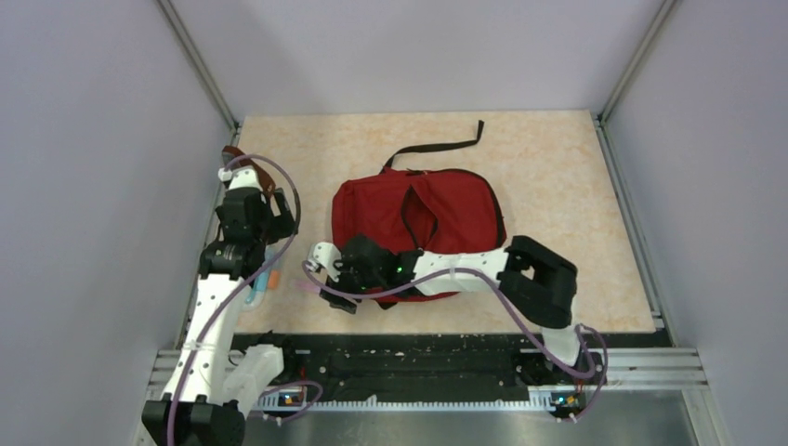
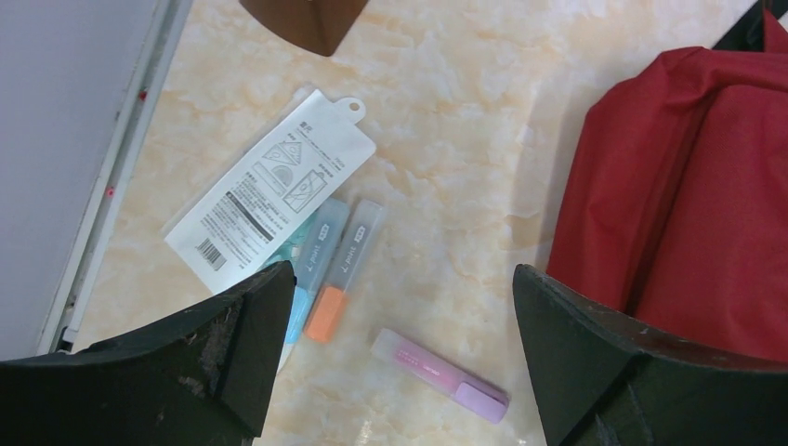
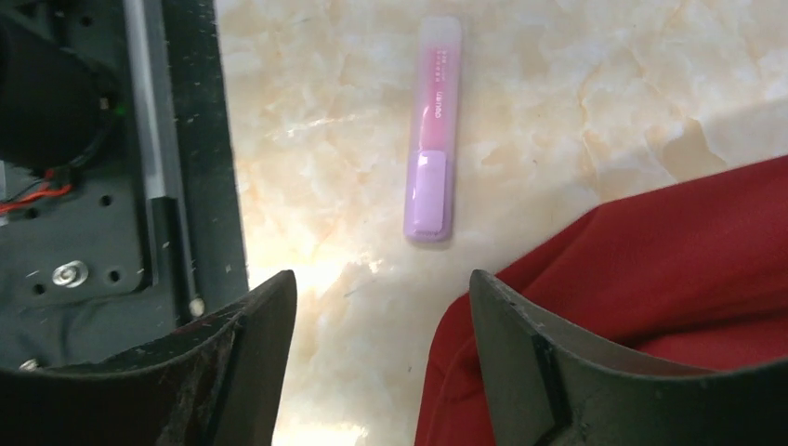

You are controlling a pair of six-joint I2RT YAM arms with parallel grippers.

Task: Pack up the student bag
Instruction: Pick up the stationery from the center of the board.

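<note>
The student bag (image 1: 418,218) is a dark-red backpack lying flat mid-table; its fabric also shows in the left wrist view (image 2: 688,204) and the right wrist view (image 3: 650,279). A pink-and-lilac highlighter (image 2: 439,374) (image 3: 433,130) lies on the table just left of the bag. My left gripper (image 2: 401,307) hangs open over the table's left side, holding nothing. My right gripper (image 3: 381,297) (image 1: 330,283) is open and empty at the bag's near-left corner, its right finger (image 3: 558,372) over the red fabric.
An orange highlighter (image 2: 339,279), a blue one (image 2: 311,265) and a white barcoded packet (image 2: 269,186) lie by the left rail. A brown pouch (image 2: 302,19) sits beyond them. The black base rail (image 3: 177,139) borders the near edge. A black strap (image 1: 437,147) trails behind the bag.
</note>
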